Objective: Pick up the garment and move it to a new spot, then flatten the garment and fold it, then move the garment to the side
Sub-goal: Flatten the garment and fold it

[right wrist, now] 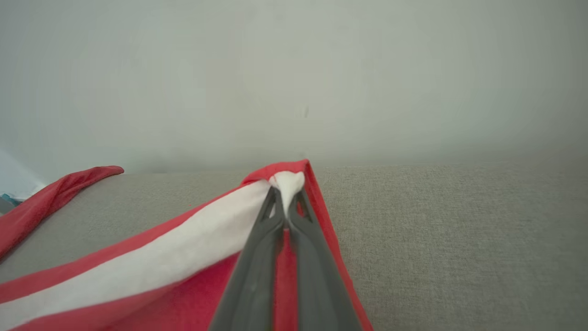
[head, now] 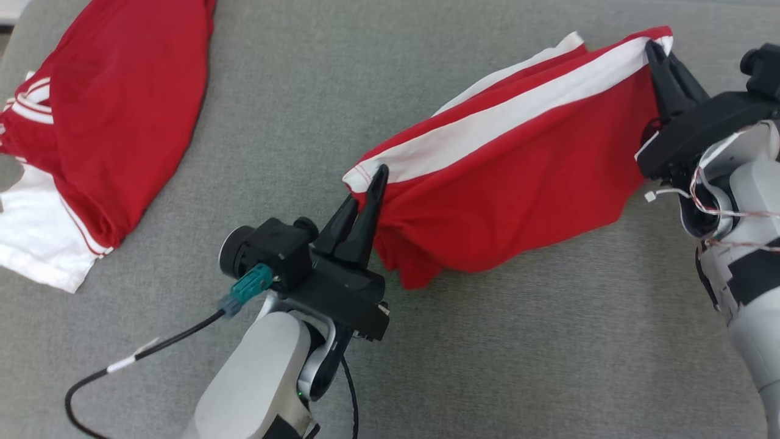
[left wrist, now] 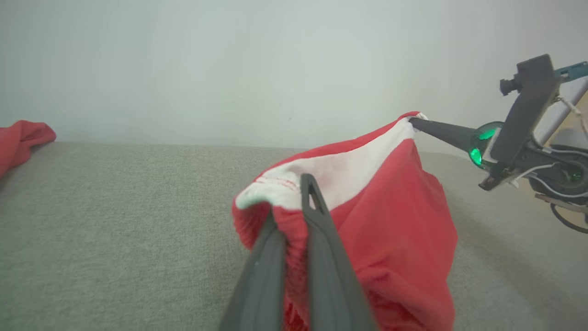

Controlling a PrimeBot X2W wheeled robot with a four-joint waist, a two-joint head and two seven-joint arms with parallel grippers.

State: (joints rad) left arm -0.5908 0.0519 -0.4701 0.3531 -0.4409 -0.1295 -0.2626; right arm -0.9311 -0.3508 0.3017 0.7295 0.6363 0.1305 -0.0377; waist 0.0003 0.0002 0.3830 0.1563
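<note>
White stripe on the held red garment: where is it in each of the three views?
Head view: white stripe runs diagonally from centre to upper right.
Left wrist view: stripe at centre, rising rightward.
Right wrist view: stripe from lower left to centre.
Shared landmark: second red garment, at the left in all three.

L hand (head: 369,183) clamped, pointing up-right | R hand (head: 660,52) clamped, pointing up-left | hands well apart
</note>
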